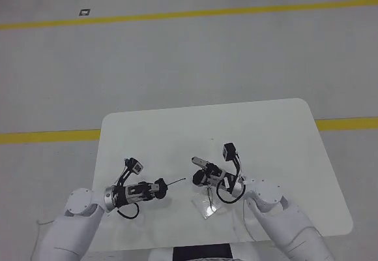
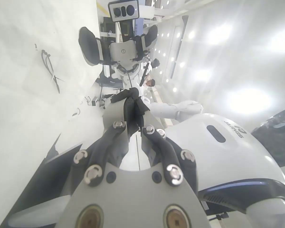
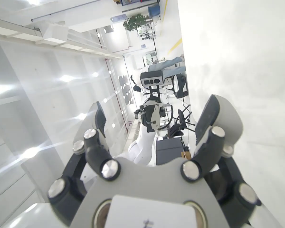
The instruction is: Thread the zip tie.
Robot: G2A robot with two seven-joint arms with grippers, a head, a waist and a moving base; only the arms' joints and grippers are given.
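Observation:
A black zip tie (image 1: 174,182) sticks out sideways from my left gripper (image 1: 161,188), which is shut on one end of it above the white table (image 1: 267,130). In the left wrist view the tie (image 2: 132,94) is pinched between the closed fingertips (image 2: 123,106) and points at my right gripper (image 2: 116,48). My right gripper (image 1: 197,164) hovers a short way from the tie's free tip, open and holding nothing. Its own view shows the two pads (image 3: 207,117) spread wide, with the left gripper (image 3: 152,117) facing it farther off.
A clear bag (image 1: 207,207) lies on the table under the right gripper, near the front edge. A few black zip ties (image 2: 49,68) lie inside the bag. The table's far half is bare white surface.

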